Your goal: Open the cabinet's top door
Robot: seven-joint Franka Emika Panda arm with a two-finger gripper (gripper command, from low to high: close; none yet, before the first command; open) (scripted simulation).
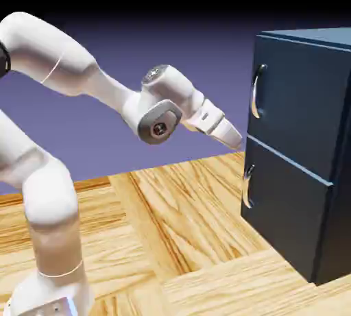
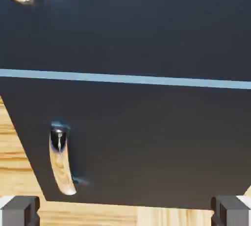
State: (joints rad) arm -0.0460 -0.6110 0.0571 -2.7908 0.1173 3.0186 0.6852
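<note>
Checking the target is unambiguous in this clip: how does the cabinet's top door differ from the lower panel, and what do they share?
The top door sits above the seam and looks taller; the lower panel sits below it and looks shorter. The top door's handle is level with or above the gripper; the lower panel's handle is below it. The gripper touches neither. Both are flat, dark navy, appear shut, and carry a curved silver handle at the same edge.
</note>
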